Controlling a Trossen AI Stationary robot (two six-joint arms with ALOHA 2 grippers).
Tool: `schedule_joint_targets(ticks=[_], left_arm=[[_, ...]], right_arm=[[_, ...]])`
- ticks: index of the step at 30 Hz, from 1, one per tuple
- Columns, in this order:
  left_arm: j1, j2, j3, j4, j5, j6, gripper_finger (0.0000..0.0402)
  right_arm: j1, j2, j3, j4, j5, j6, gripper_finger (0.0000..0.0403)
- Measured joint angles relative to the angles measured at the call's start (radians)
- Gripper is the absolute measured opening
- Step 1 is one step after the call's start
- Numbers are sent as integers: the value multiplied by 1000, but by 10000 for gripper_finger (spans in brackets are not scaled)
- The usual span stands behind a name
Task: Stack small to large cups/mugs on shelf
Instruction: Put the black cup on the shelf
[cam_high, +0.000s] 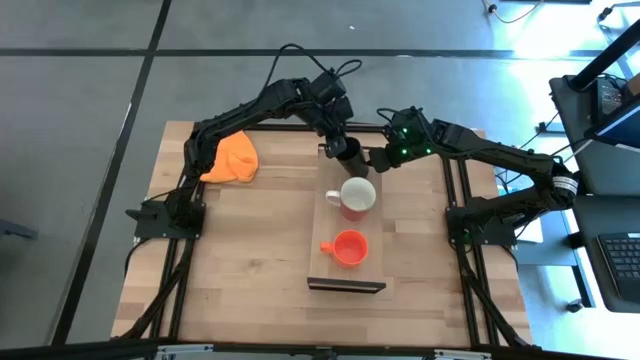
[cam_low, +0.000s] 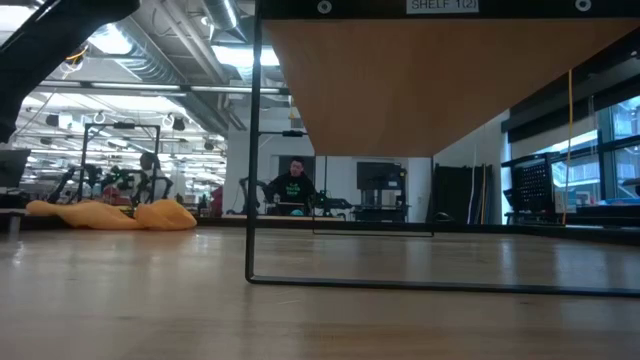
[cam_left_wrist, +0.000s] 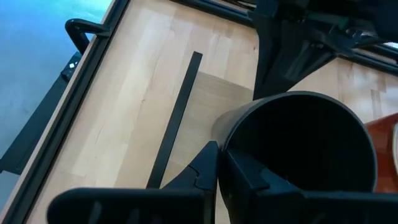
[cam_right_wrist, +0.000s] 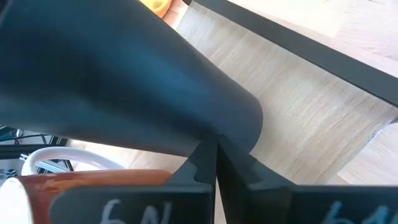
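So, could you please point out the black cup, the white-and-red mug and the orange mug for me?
black cup (cam_left_wrist: 305, 149), left wrist view, on its dark inside wall.
white-and-red mug (cam_high: 357, 193), high view, on its white inside.
orange mug (cam_high: 349, 246), high view, on its inside.

Wooden tabletop, light butcher-block, dark frame along the sides; on it an orange cloth at the far left, and the shelf, a pale board; shelf carries black cup, white-and-red mug, orange mug in a row.
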Motion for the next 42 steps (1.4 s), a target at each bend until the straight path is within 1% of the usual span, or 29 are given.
schedule_joint_targets(ticks=[7, 13, 21, 25, 37, 42], left_arm=[[-1, 0, -1, 28, 5, -2, 12], [-1, 0, -1, 59, 7, -46, 13], [-14, 0, -1, 73, 12, -49, 42], [-20, 0, -1, 74, 12, -49, 49], [-18, 0, -1, 79, 1, -48, 47], [-17, 0, -1, 95, -1, -49, 53]], right_arm=[[0, 0, 0, -3, 1, -6, 9], [0, 0, 0, -4, 4, -12, 9], [0, 1, 0, -9, 3, -18, 9], [0, 1, 0, -10, 3, -23, 9], [0, 1, 0, -34, 3, -31, 9], [0, 1, 0, -36, 4, -32, 9]])
